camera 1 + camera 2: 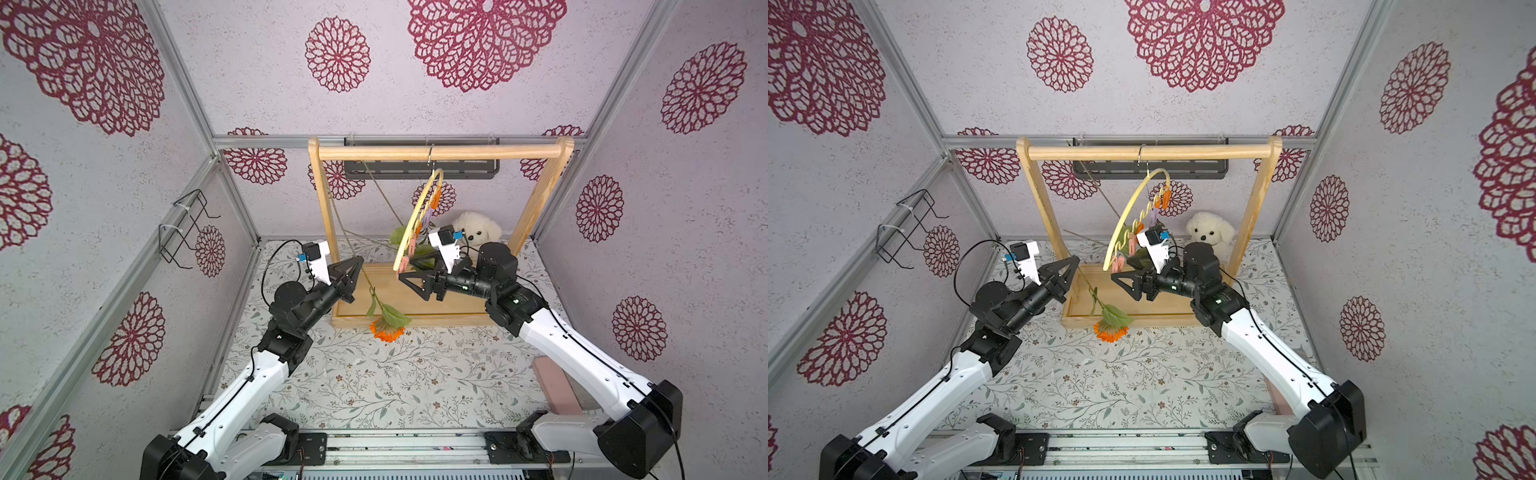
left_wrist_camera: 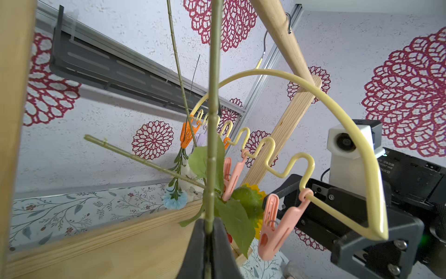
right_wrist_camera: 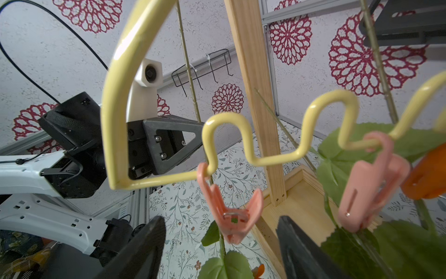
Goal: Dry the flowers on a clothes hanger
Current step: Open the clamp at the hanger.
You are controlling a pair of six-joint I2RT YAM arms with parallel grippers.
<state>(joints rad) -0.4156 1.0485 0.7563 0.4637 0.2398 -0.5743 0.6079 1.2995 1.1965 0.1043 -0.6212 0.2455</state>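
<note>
Left gripper (image 1: pixel 358 261) clamped on one orange flower (image 1: pixel 387 330) by its stem, bloom down. Right gripper (image 3: pixel 220 220) jaws apart by one of two pink pegs (image 3: pixel 212 193) on the single yellow hanger (image 1: pixel 409 224), hooked on the rack (image 1: pixel 457 152).

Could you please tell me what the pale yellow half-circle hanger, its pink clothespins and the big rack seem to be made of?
Pale yellow half-circle hanger: probably coated metal wire; thin bent rod with glossy highlights.
Pink clothespin: moulded plastic, satin, with a metal wire spring.
Big rack: pale wood, apparently unvarnished; grain shows.
</note>
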